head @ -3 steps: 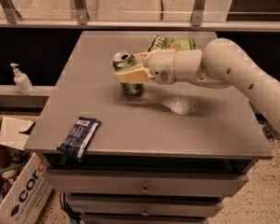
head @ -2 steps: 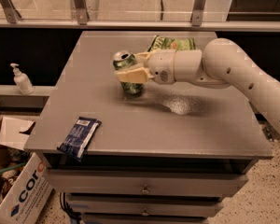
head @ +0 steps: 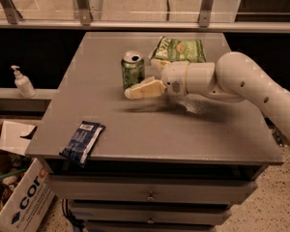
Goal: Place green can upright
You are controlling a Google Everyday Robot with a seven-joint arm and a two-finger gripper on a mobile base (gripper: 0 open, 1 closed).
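The green can (head: 133, 71) stands upright on the grey table (head: 150, 134), left of centre toward the back, its silver top facing up. My gripper (head: 144, 79) is right beside it on its right, low over the table. Its fingers are spread: one pale finger (head: 146, 88) reaches along the front of the can's base, and the other sits behind and to the right of the can. The fingers do not appear to press on the can.
A flat green snack bag (head: 180, 50) lies at the back, just behind my wrist. A dark blue packet (head: 82, 139) lies at the front left edge. A sanitiser bottle (head: 22, 81) and a cardboard box (head: 19, 197) are off the table's left side.
The can was held tilted above the table in my gripper. Now it stands upright on the table, and the fingers have loosened and dropped low beside it.
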